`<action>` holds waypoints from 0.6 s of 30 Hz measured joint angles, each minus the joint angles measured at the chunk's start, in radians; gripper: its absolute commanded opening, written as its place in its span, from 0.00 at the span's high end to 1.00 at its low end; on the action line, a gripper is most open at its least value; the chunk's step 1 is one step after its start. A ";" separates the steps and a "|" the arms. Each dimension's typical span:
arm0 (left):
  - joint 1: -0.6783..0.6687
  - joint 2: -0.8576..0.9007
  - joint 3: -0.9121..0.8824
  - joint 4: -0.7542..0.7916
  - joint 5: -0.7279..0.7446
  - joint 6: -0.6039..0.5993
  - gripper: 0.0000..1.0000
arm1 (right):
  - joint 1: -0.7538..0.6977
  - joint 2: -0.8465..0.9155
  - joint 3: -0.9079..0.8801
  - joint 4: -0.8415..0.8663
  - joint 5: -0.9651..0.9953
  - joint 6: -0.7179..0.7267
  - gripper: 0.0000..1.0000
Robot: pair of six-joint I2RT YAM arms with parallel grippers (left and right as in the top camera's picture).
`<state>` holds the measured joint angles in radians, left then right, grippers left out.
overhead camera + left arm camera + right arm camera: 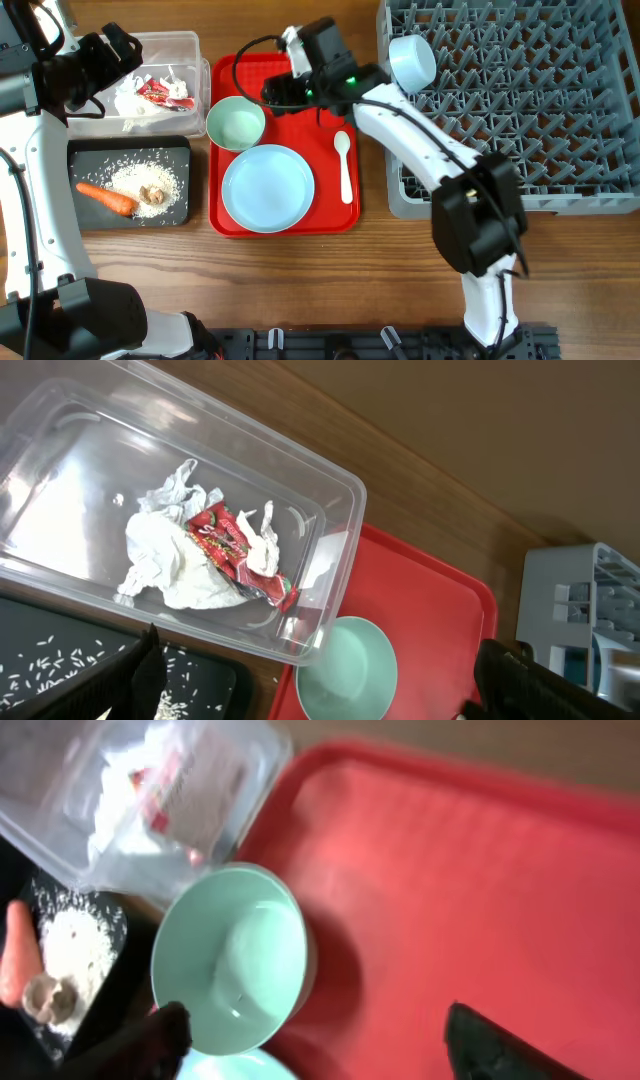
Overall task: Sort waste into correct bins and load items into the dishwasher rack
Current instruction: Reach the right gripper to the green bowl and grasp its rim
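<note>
The right gripper hangs over the red tray, fingers spread, pinching nothing. The pale green bowl sits upright at the tray's corner. It lies off by one finger, on the side toward the clear tub, not between the two. Being round, it offers only its rim. The right arm looks nearer. Farther off, the left gripper hovers above the tub, spread wide and empty. The right wrist view is blurred, so I cannot tell whether that finger touches the rim. No yellow cup shows.

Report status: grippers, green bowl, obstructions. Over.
Left gripper open, empty, over clear tub. Right gripper open, empty, at pale green bowl on red tray. Nothing blocking the bowl.
</note>
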<state>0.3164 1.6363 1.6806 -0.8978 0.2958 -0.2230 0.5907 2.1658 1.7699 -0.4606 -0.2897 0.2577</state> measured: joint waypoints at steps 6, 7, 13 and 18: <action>0.000 0.000 0.000 0.000 0.000 0.000 0.00 | 0.095 0.113 0.000 0.005 0.071 0.114 0.44; 0.000 0.000 0.000 0.000 0.000 0.000 0.00 | 0.102 0.117 0.000 0.006 0.082 0.122 0.48; 0.000 0.000 0.000 0.000 0.000 0.000 0.00 | 0.104 0.122 0.000 0.019 0.145 0.186 0.78; 0.000 0.000 0.000 0.000 0.000 0.000 0.00 | 0.105 0.123 0.000 0.016 0.170 0.218 0.81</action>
<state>0.3164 1.6363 1.6806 -0.8978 0.2955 -0.2230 0.6952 2.2890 1.7699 -0.4446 -0.1196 0.4759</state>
